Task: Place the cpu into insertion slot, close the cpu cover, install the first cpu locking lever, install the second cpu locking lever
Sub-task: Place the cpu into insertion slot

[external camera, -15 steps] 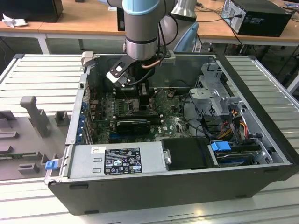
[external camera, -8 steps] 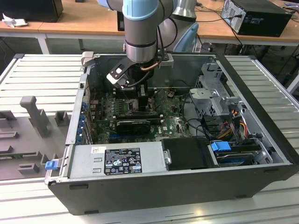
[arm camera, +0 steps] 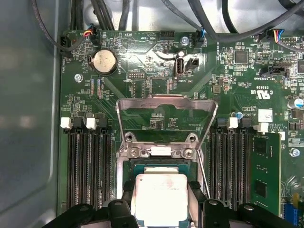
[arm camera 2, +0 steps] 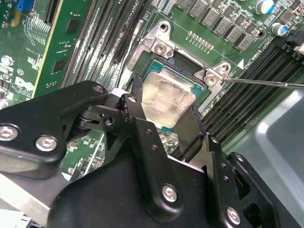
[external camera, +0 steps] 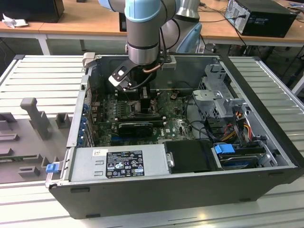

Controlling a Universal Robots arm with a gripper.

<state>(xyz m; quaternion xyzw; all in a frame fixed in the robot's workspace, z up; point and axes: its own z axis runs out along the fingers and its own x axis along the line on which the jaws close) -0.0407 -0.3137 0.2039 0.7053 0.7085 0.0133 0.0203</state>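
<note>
Workshop corner, evenly lit
Ribbed grey metal table (external camera: 42,76) up front; behind, wooden desks (external camera: 85,21) on white legs, black case (external camera: 263,16) at the exterior view's right.

Cpu (arm camera 2: 167,102) face silvery, faintly glossy metal; cpu cover (arm camera: 166,99) dull grey metal; fingers (arm camera 2: 189,126) matt black

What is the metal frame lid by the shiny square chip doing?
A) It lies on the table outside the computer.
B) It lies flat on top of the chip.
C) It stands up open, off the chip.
C: in the first wrist view the cpu cover stands raised on its hinge, green board showing through its window, and the cpu is uncovered.
</note>
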